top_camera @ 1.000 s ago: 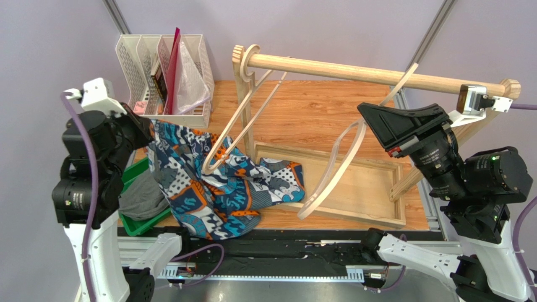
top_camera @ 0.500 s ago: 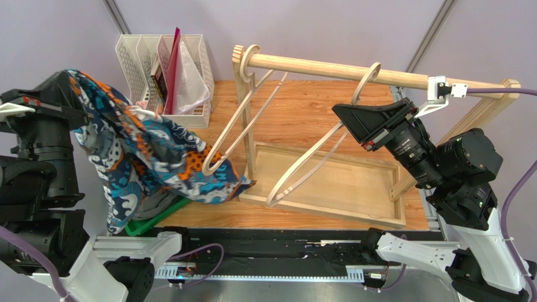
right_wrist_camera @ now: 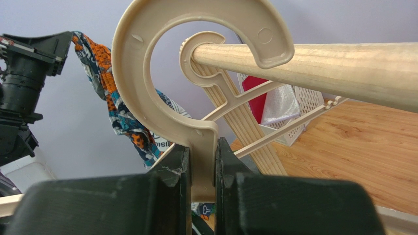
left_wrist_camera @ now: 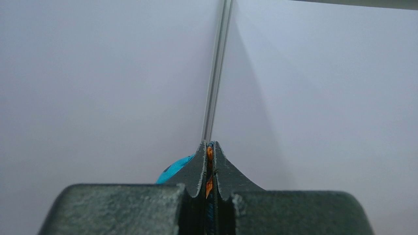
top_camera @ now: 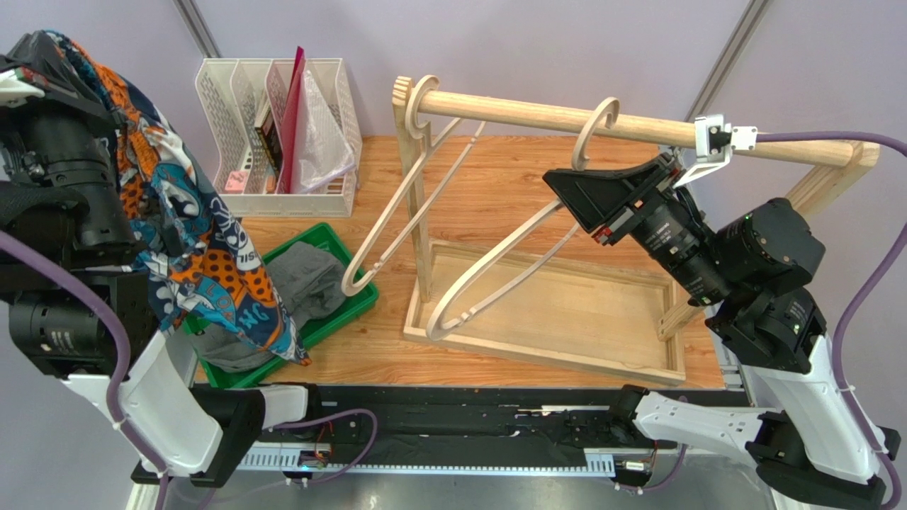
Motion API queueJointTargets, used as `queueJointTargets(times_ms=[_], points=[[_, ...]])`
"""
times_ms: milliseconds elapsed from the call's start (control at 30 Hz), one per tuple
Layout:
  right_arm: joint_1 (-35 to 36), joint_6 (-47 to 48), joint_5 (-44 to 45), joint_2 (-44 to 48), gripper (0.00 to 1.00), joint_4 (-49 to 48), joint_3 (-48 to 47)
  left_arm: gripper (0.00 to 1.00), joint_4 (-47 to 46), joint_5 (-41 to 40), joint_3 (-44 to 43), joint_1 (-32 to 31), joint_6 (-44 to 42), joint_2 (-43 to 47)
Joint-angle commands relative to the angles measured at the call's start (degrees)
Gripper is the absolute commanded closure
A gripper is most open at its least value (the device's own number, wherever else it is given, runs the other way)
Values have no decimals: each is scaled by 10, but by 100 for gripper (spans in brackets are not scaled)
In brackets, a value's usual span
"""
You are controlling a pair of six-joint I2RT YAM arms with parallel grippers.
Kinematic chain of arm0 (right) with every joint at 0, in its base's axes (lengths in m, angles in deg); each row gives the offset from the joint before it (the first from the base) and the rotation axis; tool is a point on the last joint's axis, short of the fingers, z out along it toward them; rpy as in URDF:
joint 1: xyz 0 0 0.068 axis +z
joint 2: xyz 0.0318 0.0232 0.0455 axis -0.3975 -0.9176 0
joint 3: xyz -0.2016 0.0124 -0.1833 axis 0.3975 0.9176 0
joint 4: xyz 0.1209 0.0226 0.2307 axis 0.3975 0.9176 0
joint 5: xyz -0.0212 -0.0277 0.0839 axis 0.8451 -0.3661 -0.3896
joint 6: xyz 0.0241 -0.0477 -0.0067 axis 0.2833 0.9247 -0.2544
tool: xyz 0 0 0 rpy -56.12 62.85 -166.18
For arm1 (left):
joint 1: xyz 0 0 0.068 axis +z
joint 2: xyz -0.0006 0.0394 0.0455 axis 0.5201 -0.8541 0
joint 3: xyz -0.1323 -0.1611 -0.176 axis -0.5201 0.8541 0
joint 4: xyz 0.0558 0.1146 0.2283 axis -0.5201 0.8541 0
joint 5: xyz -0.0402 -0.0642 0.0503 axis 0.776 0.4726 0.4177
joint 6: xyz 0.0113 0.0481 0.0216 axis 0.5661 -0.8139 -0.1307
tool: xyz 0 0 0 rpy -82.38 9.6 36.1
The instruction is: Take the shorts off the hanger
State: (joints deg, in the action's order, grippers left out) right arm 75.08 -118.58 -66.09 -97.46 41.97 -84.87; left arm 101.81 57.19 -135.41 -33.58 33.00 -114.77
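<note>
Fingers of L gripper pinched shut on patterned shorts, w/ a sliver of orange/blue cloth showing betw. them. Shorts hang limp from that high grip, long axis running top-left down to the hem over green tray. Soft cloth, busy blue/orange/teal/white print. Grey shorts lie crumpled in tray. R gripper clamped on neck of smooth beige hanger, hook off round wooden rail.

I count two pairs of shorts, patterned shorts and grey shorts; two hangers, left hanger and right hanger; one wooden rack, one green tray, one white file holder.
</note>
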Motion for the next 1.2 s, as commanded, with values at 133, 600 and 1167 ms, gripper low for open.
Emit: queueJointTargets(times_ms=[133,600,1167], points=[[-2,33,0,-2,100,-1,-16,100,-46,36,5,3,-38,-47],[-2,36,6,24,100,-11,25,100,-51,70,409,9,80,135],[-1,44,-4,60,100,-33,73,100,138,13,754,9,289,379]])
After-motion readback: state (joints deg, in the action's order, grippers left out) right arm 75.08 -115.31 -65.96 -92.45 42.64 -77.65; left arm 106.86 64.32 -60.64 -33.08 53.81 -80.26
